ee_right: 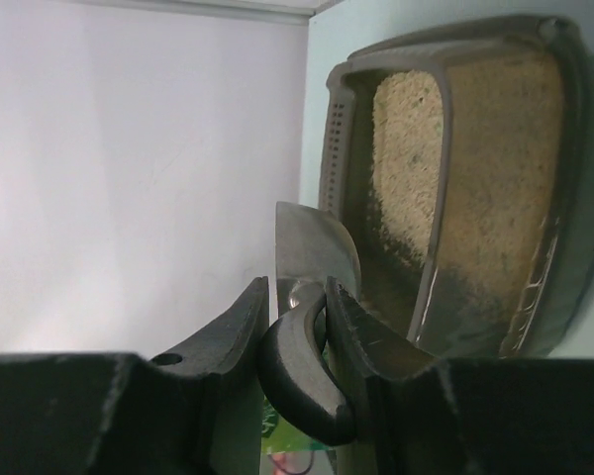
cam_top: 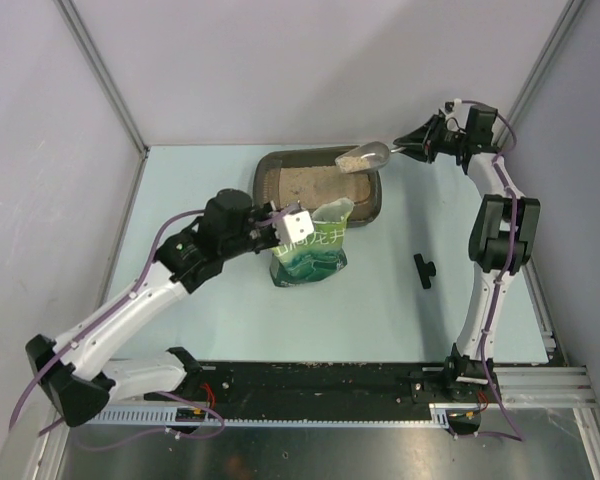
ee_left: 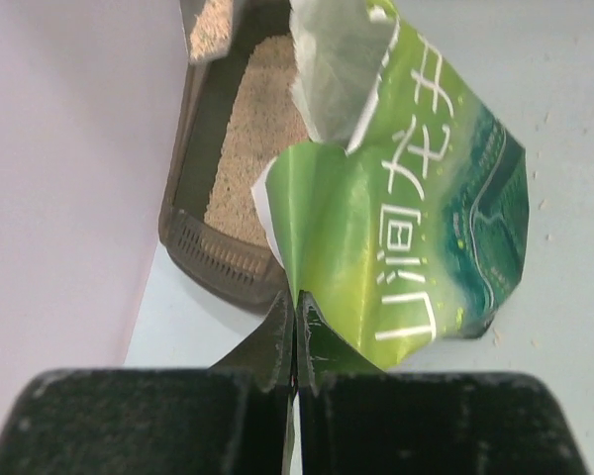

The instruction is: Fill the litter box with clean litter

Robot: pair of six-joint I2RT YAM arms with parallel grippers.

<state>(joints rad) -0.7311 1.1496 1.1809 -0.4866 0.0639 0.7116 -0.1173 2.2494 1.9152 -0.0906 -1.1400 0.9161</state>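
sitting close to the back wall, one litter box (cam_top: 263, 180) at far centre of the table (cam_top: 400, 320), clean litter (cam_top: 305, 182) spread over its floor. one metal scoop (cam_top: 365, 156), heaped with granules, above the box's far right corner; right gripper (ee_right: 295, 315) clamped on its silver handle. one green pouch (cam_top: 312, 255) upright just at the near rim; left gripper (ee_left: 295, 322) pinched fully closed on its edge. open table left, right and near; one small black part (cam_top: 423, 270) lies right of the pouch.
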